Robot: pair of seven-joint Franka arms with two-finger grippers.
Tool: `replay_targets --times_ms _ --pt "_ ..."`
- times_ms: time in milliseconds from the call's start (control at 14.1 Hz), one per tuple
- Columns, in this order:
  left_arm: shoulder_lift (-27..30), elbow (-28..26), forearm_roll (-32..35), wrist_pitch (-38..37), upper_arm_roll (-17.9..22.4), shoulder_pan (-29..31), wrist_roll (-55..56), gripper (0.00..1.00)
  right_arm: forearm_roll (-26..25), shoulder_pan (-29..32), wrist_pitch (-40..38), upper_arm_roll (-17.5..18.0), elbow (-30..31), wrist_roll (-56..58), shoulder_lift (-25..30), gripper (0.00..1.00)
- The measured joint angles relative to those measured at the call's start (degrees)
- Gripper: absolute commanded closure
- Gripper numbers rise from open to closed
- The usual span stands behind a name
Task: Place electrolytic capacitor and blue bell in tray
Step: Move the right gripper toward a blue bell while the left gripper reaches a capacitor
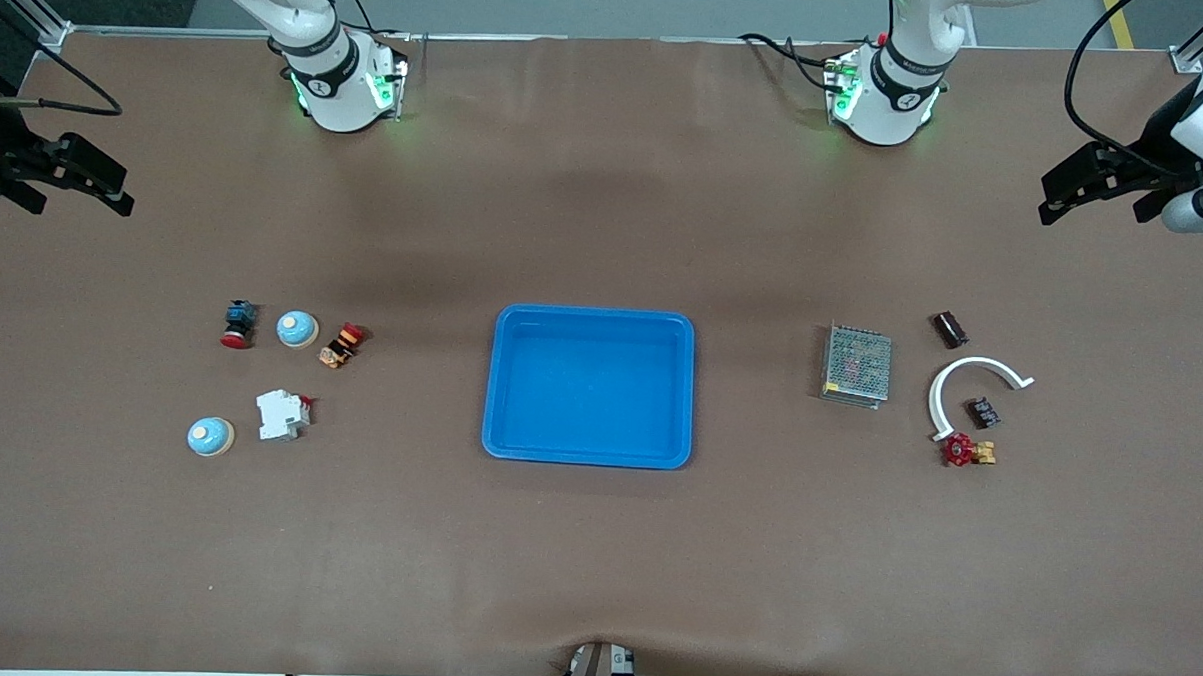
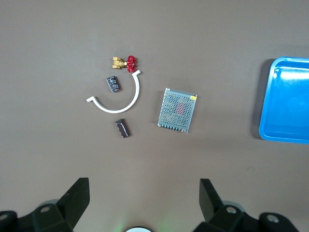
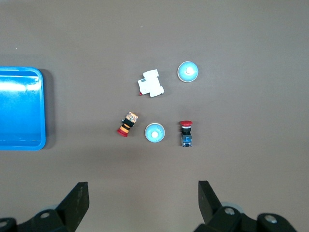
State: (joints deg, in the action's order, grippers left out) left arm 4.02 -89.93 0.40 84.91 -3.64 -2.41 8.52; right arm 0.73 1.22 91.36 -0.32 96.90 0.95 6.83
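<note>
Nearest the front camera, toward the right arm's end, sits one blue bell point(image 1: 210, 436), dome up; a second blue bell point(image 1: 297, 329) lies farther, between a red-capped push button point(image 1: 238, 323) and a small orange part point(image 1: 341, 345). The empty tray point(image 1: 587, 456) lies mid-table, long axis running between the arms' ends. Toward the left arm's end, two dark parts are too small to identify: one point(image 1: 982, 412) inside a white arc point(image 1: 971, 365), another point(image 1: 950, 329) farther, lying diagonally. Both arms wait: the left gripper point(image 1: 1092, 195) and right gripper point(image 1: 77, 175) hover at the table's ends, jaws spread, their fingertips visible in the wrist views.
</note>
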Motion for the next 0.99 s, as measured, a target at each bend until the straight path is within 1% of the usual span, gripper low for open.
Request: replay_targets --times_ms 142,284,426,567,709,851,993 --pt "-0.6 -0.4 0.0 -0.5 0.0 0.1 0.0 0.00 0.0 0.0 0.0 -0.1 -0.1 0.0 0.0 0.00" --pt "-1.2 -2.0 0.8 -0.9 0.1 0.2 0.0 0.00 0.0 0.0 -0.1 -0.1 -0.5 0.0 0.0 0.00" --pt "-2.0 -3.8 3.7 -0.6 0.1 0.2 0.0 0.00 0.0 0.0 -0.1 0.0 -0.7 0.0 0.0 0.00" --pt "-2.6 -5.6 5.3 1.3 0.2 0.7 0.1 0.00 0.0 0.0 -0.1 0.0 -0.7 0.0 0.0 0.00" --pt "-2.7 -9.1 5.7 6.5 0.2 3.2 0.0 0.00 0.0 0.0 -0.2 0.1 -0.7 0.0 0.0 0.00" --pt "-2.8 -14.5 5.7 14.2 0.2 6.8 -0.9 0.00 0.0 0.0 -0.4 0.1 -0.6 0.0 -0.7 0.00" --pt "-3.0 -19.6 5.7 20.9 0.3 8.6 -1.1 0.00 -0.9 0.0 -0.2 0.1 -0.6 0.0 -2.5 0.00"
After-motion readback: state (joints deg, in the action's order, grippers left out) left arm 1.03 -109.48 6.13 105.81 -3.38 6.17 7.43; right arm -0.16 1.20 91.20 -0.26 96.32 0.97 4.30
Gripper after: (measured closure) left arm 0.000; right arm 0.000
